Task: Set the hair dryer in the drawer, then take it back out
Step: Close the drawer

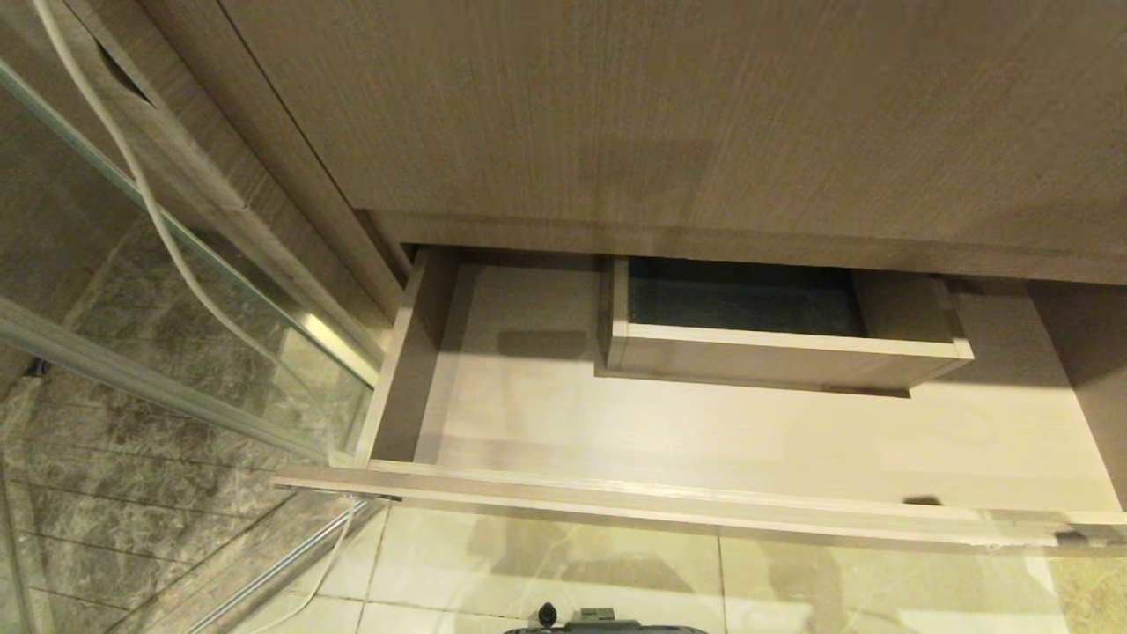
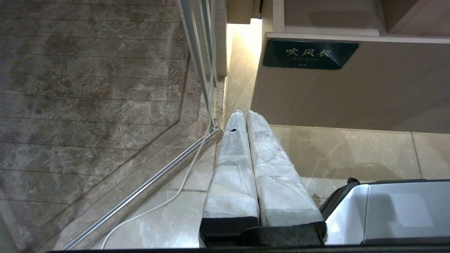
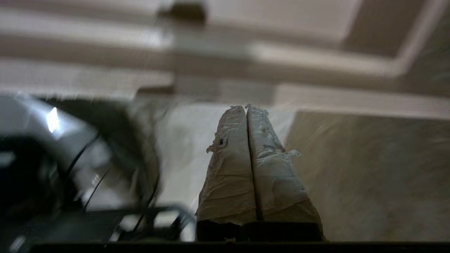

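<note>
Left end effector [image 2: 246, 114] pressed together below drawer [image 2: 351, 95] label [image 2: 309, 53] "吹风机"

You are looking at a bathroom, likely in a hotel. A glass shower screen [image 1: 132, 291] in a metal frame closes off a stall of brown marbled tile [image 2: 88, 88]. Beside it stands a wood-grain vanity cabinet [image 1: 660, 114] over pale glossy floor tiles [image 1: 546, 563]. Its open drawer [image 1: 704, 440] carries a small black label [image 2: 309, 54] reading "Hair Dryer".

White-wrapped fingers [image 2: 262, 165], black bases, glossy white housing [image 2: 393, 211].
</note>
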You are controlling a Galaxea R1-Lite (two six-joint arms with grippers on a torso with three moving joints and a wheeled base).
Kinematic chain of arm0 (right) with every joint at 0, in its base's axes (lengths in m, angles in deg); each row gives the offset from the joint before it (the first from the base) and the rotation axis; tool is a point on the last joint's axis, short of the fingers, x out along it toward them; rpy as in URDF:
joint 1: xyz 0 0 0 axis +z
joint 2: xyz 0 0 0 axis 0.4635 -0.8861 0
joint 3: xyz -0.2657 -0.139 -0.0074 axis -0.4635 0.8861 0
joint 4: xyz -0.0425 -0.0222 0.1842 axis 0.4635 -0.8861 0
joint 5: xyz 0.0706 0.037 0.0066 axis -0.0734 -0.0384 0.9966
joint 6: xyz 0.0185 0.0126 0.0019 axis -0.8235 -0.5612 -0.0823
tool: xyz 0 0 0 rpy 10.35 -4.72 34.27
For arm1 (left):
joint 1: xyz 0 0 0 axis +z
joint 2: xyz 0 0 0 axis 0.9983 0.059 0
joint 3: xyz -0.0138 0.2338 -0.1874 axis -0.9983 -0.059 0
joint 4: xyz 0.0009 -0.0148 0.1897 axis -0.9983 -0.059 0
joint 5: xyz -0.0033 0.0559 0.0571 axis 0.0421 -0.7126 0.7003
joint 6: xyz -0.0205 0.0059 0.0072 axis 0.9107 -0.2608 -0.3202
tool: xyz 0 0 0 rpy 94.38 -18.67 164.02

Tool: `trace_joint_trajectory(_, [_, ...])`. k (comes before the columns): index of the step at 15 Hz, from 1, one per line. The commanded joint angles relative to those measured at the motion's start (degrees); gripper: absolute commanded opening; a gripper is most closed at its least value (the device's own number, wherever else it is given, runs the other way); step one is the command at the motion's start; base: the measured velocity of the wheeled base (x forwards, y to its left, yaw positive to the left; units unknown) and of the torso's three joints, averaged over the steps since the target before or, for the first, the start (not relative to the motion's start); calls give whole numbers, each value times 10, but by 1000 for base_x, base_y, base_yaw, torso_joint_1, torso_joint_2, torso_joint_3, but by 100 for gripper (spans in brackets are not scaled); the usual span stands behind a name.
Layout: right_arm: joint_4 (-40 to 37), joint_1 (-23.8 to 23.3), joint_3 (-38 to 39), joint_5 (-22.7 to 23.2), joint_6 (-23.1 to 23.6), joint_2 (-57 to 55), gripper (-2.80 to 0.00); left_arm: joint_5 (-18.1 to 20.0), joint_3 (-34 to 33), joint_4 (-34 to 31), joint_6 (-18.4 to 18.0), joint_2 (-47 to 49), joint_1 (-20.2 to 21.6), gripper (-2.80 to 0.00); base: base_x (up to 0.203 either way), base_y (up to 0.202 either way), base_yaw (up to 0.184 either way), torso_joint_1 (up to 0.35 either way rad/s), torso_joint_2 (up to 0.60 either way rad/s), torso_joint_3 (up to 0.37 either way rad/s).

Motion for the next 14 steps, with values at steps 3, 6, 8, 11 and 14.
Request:
trace_joint_trajectory(3, [-71,3,-2,-24,7,-105,-280,0,0,0,0,0,0,-280,0,0,0,10,14,41])
trace_joint_trajectory(6, [-76,15,-5,-122,7,-148,-280,0,-1,0,0,0,0,-280,0,0,0,12,2,44])
trace_joint_trajectory(8, [-78,24,-2,-153,7,-178,-280,0,0,0,0,0,0,-280,0,0,0,6,8,36])
trace_joint_trajectory(11, [-75,35,-1,-158,7,-218,-280,0,-1,0,0,0,0,-280,0,0,0,1,2,9])
trace_joint_trajectory(14, [-34,42,-12,-157,4,-238,-280,0,0,0,0,0,0,-280,0,0,0,0,0,0])
